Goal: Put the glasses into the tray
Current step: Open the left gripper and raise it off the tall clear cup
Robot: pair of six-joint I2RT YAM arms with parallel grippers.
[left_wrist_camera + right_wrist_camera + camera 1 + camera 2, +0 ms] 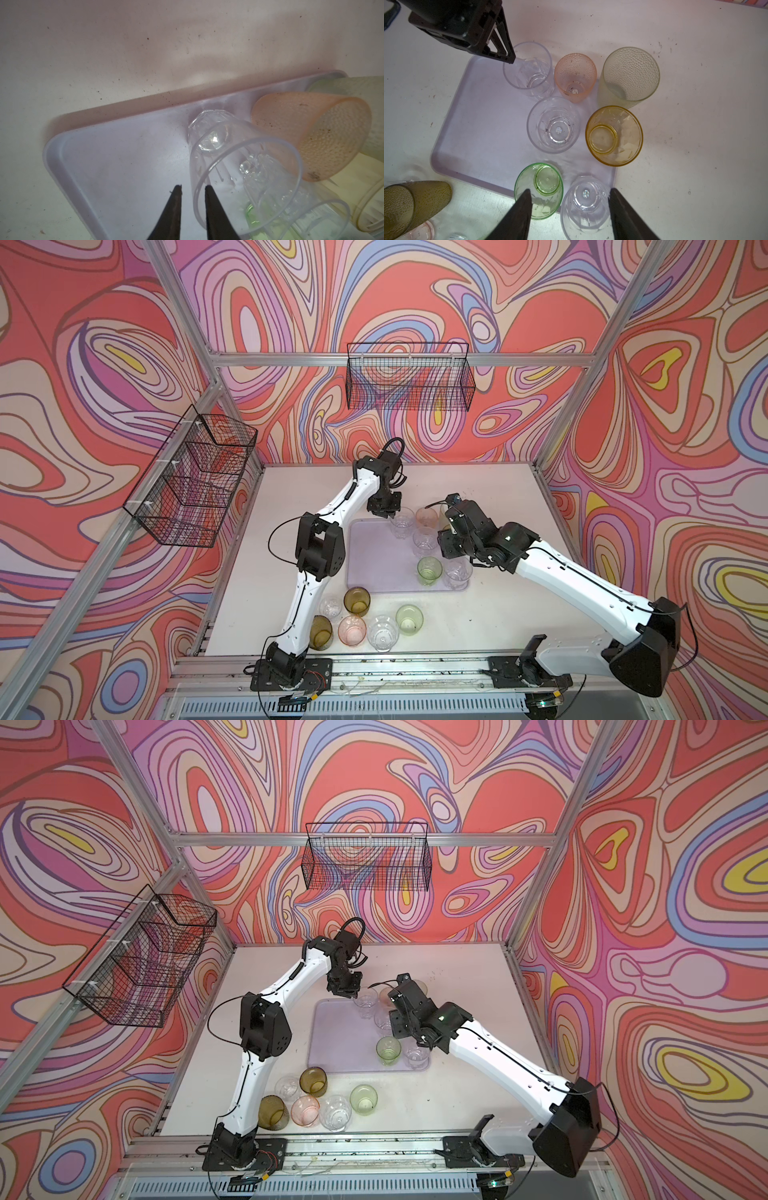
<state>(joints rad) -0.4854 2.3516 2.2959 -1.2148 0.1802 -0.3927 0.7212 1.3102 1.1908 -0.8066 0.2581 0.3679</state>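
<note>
The lilac tray point(374, 556) point(483, 128) carries several glasses. My left gripper point(193, 187) point(388, 515) is at the back of the tray, one finger inside and one outside the rim of an upright clear glass point(207, 133) point(529, 68). Its jaws stand a little apart and are not pinching the wall. A pink glass point(575, 76), a tall pale yellow-green one point(631, 74), a yellow one point(614, 135) and another clear one point(553, 124) stand nearby. My right gripper point(569, 191) hangs open and empty above the green glass point(538, 187) and clear glass point(585, 199) at the tray's near right corner.
Several glasses stand on the table in front of the tray: two olive-brown point(356, 599) point(321, 632), two clear point(331, 606) point(382, 632), a pink point(352, 630) and a pale green point(409, 619). Black wire baskets hang on the back wall point(409, 377) and the left wall point(195, 477).
</note>
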